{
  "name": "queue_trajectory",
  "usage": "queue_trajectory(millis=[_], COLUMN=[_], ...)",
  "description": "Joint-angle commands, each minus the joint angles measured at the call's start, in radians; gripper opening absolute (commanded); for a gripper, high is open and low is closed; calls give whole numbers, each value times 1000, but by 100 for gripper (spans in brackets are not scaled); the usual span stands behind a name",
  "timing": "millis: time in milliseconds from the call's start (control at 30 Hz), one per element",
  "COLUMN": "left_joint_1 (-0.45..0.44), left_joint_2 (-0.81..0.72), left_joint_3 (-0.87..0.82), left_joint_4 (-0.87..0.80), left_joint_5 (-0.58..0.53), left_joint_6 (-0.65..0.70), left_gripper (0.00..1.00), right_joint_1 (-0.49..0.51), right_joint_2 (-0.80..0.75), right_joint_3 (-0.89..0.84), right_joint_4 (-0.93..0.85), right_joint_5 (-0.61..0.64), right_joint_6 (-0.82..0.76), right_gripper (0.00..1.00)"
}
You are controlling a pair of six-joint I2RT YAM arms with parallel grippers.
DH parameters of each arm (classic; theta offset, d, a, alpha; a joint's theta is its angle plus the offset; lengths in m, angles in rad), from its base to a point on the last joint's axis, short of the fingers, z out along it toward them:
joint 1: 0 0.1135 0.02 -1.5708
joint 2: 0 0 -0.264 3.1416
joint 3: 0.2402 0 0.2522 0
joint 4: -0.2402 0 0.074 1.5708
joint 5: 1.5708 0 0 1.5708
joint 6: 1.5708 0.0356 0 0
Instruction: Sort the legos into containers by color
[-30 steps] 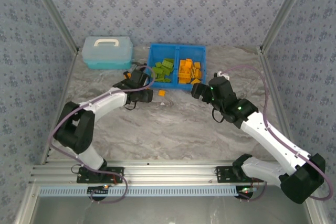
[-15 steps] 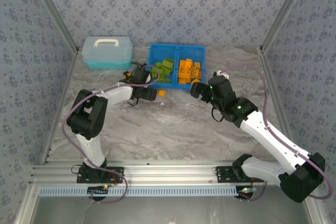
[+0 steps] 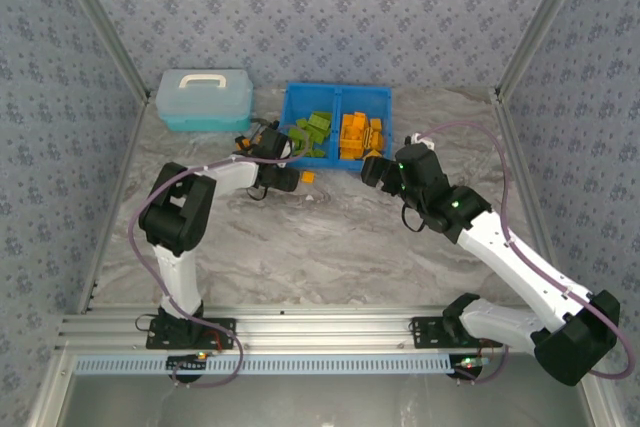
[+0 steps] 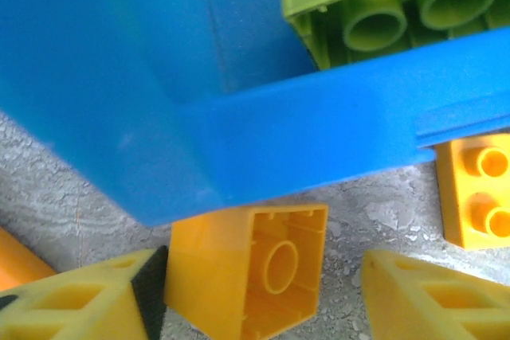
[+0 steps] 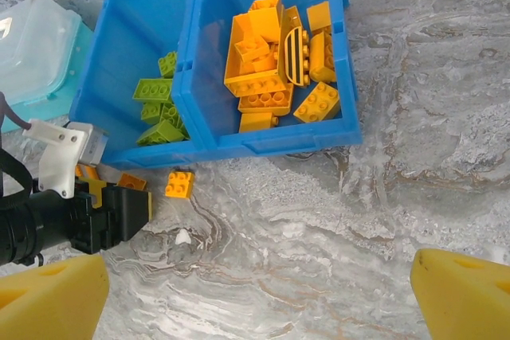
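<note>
Two compartments: one bright blue bin (image 3: 386, 105), split by a centre wall, stands at the far middle of the marbled grey table (image 3: 330, 247).
Left compartment: the green legos (image 3: 312, 133) lie heaped here, toward the near wall.
Right compartment: the orange legos (image 3: 358, 135) are piled here, some flat, some tilted.
Markings: a striped orange piece (image 5: 296, 57) leans among the orange pile; whether its dark stripes are print or slots cannot be told.
Outside the bin: an upturned orange brick (image 4: 251, 272) lies hollow side up on the table, tight against the bin's near-left corner. A loose orange brick (image 5: 179, 183) lies studs up just in front of the near wall.
Left gripper (image 4: 255, 308): low at that corner, jaws apart with the upturned orange brick between them. The right-hand fingertip stands clear of the brick. Whether the other pad touches it cannot be told.
Right gripper (image 5: 255, 300): hovers above bare table in front of the right compartment, jaws spread wide, grasping nothing.
Case (image 3: 205, 99): pale blue with a white handle, lid down, just left of the bin.
</note>
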Motion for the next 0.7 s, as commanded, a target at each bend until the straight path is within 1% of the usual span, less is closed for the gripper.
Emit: queue_trajectory(millis=[0, 133, 300, 367, 500, 667], left_joint_1=[5, 5, 4, 4, -13, -54], left_joint_2=[20, -8, -51, -82, -162, -325], left_joint_3=[2, -30, -61, -89, -159, -224], left_joint_4=[22, 44, 51, 64, 97, 93], left_joint_5=[17, 34, 74, 97, 105, 105], left_joint_6=[-10, -23, -34, -44, -57, -85], left_gripper=[59, 50, 45, 44, 43, 43], right_joint_1=[8, 12, 19, 22, 26, 30], right_joint_2=[6, 6, 8, 9, 9, 11], right_joint_3=[39, 40, 41, 41, 41, 39], right_joint_4=[-23, -23, -21, -21, -20, -11], right_joint_5=[25, 28, 33, 35, 39, 46], right_joint_6=[10, 11, 13, 14, 14, 13], right_gripper=[100, 100, 100, 100, 100, 100])
